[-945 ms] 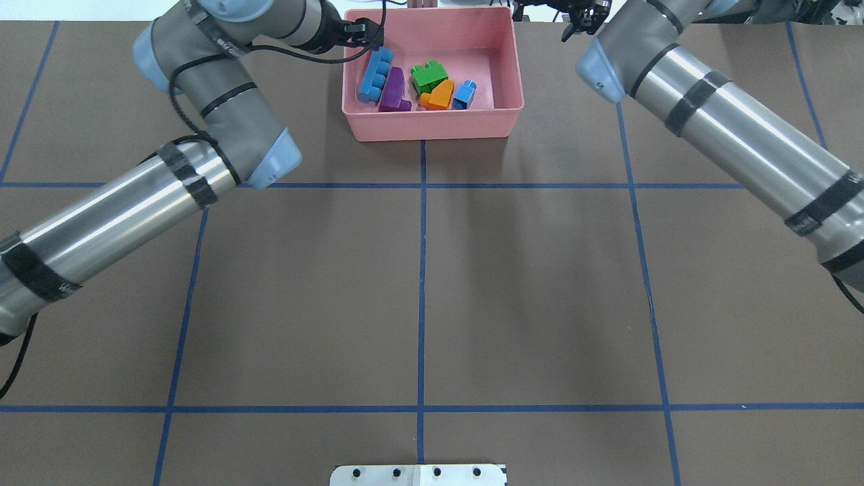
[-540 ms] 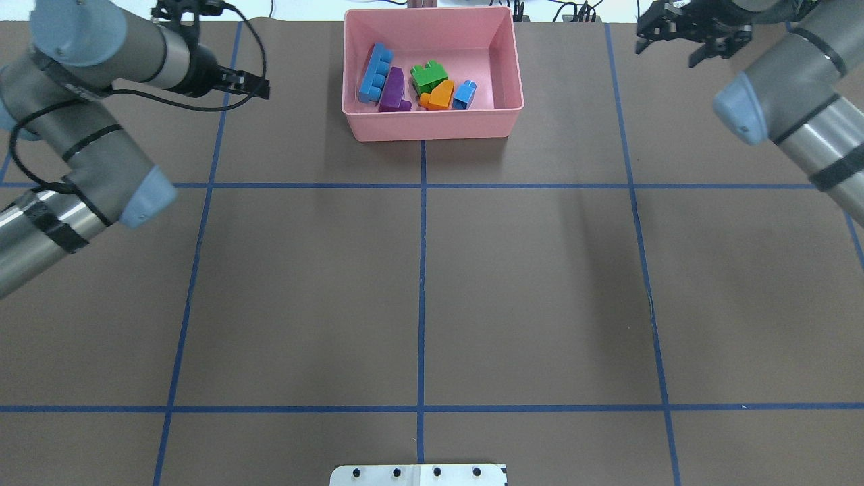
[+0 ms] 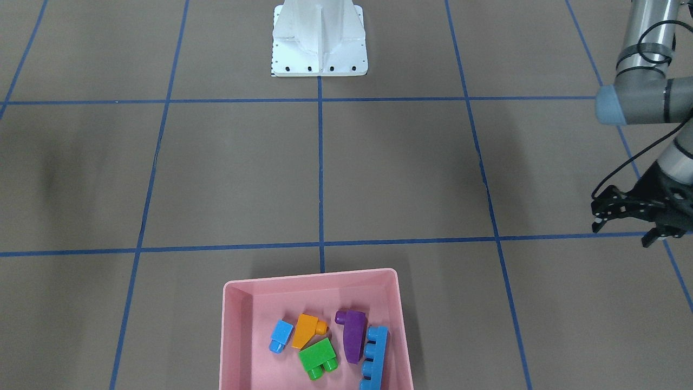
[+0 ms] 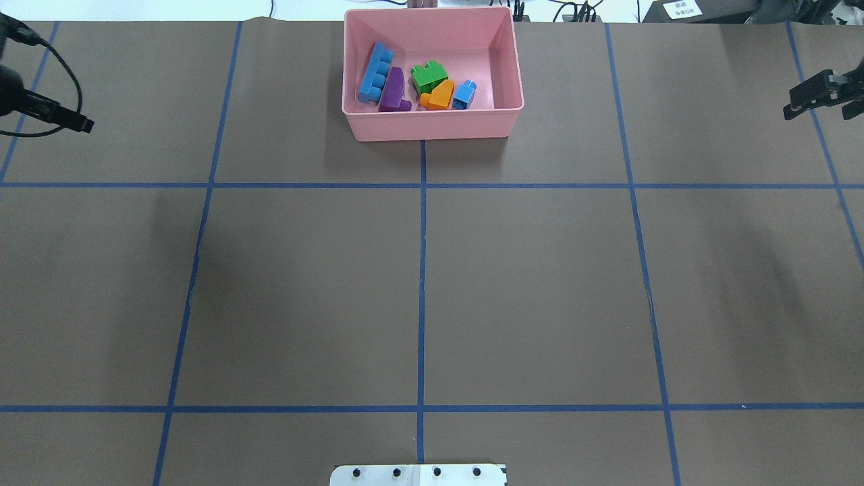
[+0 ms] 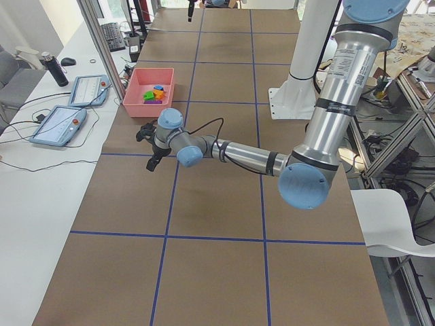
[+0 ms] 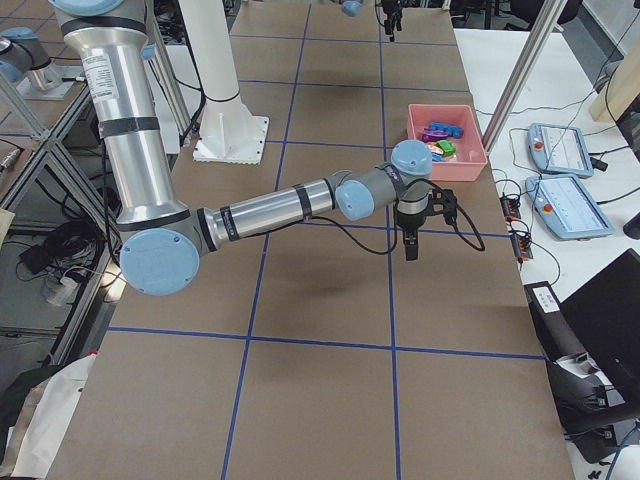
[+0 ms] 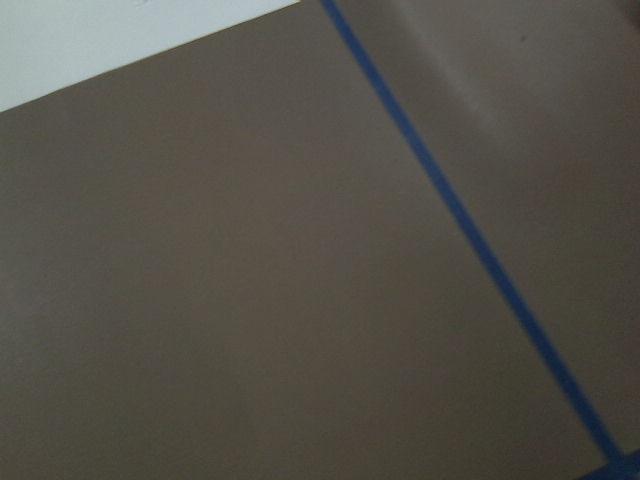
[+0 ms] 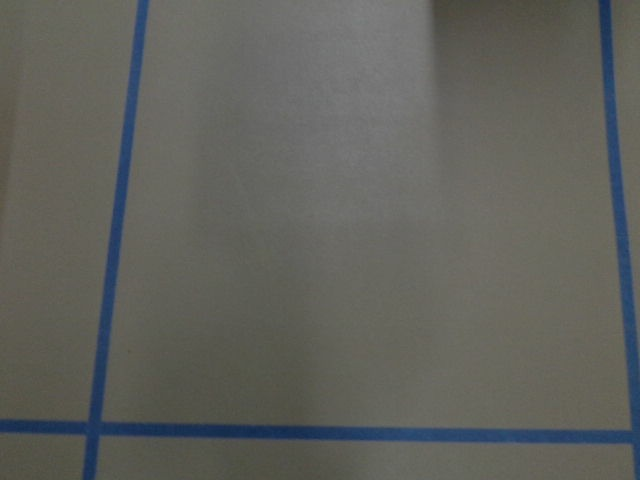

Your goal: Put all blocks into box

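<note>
Within the last second both arms have drawn away from the box toward the two ends of the table. The left gripper, which was just over the long blue block, now hangs well apart from it with its fingers spread and nothing between them, and the right gripper is also spread and empty. The box lies between the two grippers, far from each, and holds the long blue block touching the purple block, then the green block, the orange block and the small blue block, so I judge the task to be finished.
</note>
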Controlling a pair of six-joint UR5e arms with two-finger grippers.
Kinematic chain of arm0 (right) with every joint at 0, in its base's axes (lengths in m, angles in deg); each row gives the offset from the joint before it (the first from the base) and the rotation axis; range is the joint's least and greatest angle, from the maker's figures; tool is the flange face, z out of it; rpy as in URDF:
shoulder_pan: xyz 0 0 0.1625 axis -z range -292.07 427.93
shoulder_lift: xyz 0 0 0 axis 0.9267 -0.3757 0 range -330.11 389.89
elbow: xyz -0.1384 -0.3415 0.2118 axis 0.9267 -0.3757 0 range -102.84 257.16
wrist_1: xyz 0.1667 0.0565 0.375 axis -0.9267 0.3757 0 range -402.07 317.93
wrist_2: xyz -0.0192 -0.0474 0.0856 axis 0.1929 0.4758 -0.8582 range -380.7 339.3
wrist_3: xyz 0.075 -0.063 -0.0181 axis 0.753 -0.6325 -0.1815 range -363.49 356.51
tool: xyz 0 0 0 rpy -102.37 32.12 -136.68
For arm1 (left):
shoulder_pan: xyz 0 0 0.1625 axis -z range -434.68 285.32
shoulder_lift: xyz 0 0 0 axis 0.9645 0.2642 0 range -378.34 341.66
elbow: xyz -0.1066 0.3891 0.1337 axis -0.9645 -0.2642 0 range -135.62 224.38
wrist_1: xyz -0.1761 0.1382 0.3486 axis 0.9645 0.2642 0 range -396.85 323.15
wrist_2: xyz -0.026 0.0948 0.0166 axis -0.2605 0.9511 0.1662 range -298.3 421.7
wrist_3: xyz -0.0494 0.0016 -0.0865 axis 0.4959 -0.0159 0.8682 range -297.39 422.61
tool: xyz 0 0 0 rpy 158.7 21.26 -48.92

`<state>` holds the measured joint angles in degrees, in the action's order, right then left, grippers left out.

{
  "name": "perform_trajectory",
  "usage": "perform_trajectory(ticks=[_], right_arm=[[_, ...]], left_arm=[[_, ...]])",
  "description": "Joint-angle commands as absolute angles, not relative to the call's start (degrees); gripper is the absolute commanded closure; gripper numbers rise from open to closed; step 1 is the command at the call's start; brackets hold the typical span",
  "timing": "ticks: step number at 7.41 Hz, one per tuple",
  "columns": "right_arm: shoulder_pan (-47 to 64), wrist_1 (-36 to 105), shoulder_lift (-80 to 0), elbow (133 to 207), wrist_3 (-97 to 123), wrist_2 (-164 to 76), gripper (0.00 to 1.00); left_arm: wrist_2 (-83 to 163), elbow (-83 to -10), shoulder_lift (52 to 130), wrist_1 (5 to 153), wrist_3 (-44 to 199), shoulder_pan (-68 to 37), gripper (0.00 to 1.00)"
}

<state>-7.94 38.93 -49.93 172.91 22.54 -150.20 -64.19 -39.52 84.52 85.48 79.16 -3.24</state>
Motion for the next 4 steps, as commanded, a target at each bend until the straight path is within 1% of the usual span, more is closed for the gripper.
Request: perform_trajectory(ticks=[1,2,3,4], right_arm=[[-11.16,44.04,-53.33,172.52,12.56,-153.67,0.0],[-12.04,46.24,-54.21,172.6,9.11,-153.68,0.0],[-12.66,47.4,-55.27,172.61,6.73,-153.76,0.0],[-13.27,47.84,-55.63,172.61,6.27,-154.81,0.0]], left_arm=[[-72.49,-41.13,80.99,75.69,66.62,7.64,0.0],[-73.03,-44.18,79.67,68.17,66.04,8.19,0.0],[-73.29,-48.04,76.61,62.26,63.78,8.37,0.0],[-75.04,-50.43,73.27,57.77,62.88,8.64,0.0]])
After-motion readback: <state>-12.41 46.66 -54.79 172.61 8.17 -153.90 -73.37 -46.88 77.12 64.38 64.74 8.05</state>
